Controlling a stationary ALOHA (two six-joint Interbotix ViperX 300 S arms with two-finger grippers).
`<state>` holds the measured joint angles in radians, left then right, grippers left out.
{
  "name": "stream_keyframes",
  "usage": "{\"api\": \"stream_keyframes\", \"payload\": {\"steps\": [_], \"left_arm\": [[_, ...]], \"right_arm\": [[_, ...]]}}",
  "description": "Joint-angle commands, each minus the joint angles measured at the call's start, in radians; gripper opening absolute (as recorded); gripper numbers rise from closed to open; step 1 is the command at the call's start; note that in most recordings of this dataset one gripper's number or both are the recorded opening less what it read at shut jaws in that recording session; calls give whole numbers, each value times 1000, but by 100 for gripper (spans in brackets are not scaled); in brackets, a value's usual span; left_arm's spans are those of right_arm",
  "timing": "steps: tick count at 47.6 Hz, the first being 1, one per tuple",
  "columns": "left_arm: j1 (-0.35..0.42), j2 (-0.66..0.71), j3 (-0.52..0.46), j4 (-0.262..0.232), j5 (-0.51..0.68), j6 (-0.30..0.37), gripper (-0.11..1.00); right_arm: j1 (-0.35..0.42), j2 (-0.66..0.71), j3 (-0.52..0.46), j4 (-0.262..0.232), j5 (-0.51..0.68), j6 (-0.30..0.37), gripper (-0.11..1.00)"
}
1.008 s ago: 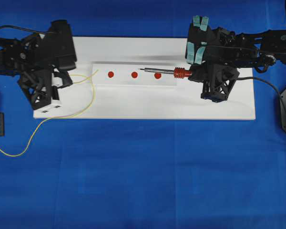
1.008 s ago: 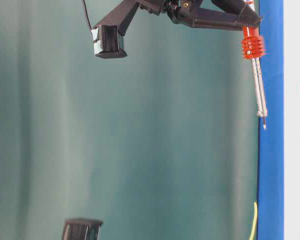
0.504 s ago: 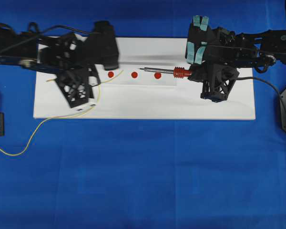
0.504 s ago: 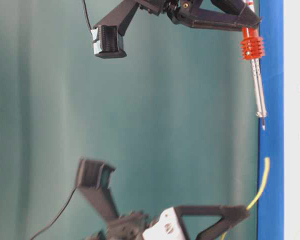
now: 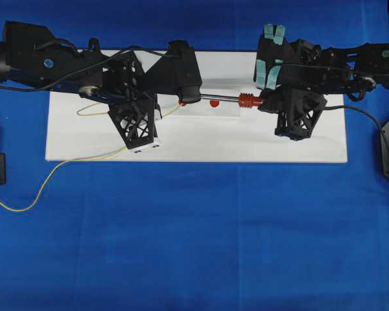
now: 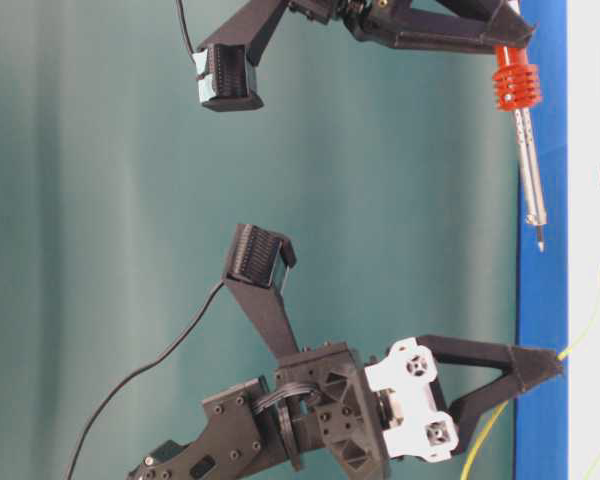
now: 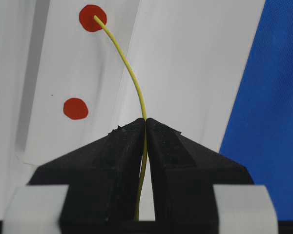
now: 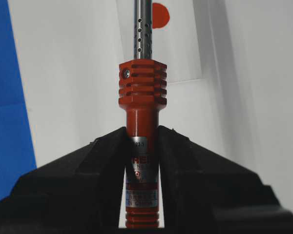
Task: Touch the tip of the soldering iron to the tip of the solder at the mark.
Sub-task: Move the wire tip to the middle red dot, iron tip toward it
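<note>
Clamped around the red handle of the soldering iron (image 8: 142, 126), the right gripper (image 8: 142, 146) holds the tool level above the white board (image 5: 246, 139), with the perforated silver shaft running away from the jaws toward a red dot (image 8: 159, 15) on the raised white strip. From overhead the right arm (image 5: 337, 61) reaches in from the right edge, its gripper (image 5: 267, 102) just behind the ribbed red collar, and the iron (image 5: 236, 100) points left along the strip. In the table-level view the iron's tip (image 6: 540, 243) hangs clear of the board surface, near the middle mark but not on it.

The left arm (image 5: 58, 61) stretches in from the left and crosses well over the board. Its gripper (image 7: 146, 127) is pinched tight on the solder (image 7: 132, 78) — the thin yellow wire passes between the two black fingers (image 7: 112, 161) and curves upward from them, its free end lying over the farther red dot (image 7: 92, 18). Behind the gripper, the wire trails off the board's front edge, near its left end, and onto the blue cloth (image 5: 181, 246) in a loose loop (image 5: 26, 197).

Counts: two arms, two grippers, one iron, one strand of solder. The left wrist view shows two red dots — the nearer one (image 7: 75, 108) is untouched. Overhead, only two dots show partly, (image 5: 214, 103) and (image 5: 182, 103), beside the left arm's camera housing (image 5: 181, 71). Whether iron tip and solder tip meet cannot be told.
</note>
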<state>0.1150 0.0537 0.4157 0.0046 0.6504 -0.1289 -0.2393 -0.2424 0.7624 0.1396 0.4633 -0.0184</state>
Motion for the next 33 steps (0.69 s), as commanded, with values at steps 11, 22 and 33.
{"api": "stream_keyframes", "payload": {"steps": [11,22,33], "left_arm": [[0,-11,-17,2,-2,-3,3],[-2,-9,-9,2,-2,-6,3],[-2,-9,3,2,-5,-9,3]], "right_arm": [[-2,-5,-11,-2,-12,-2,6],[0,3,-17,0,-14,-2,6],[0,3,-17,-2,-15,-2,6]]}}
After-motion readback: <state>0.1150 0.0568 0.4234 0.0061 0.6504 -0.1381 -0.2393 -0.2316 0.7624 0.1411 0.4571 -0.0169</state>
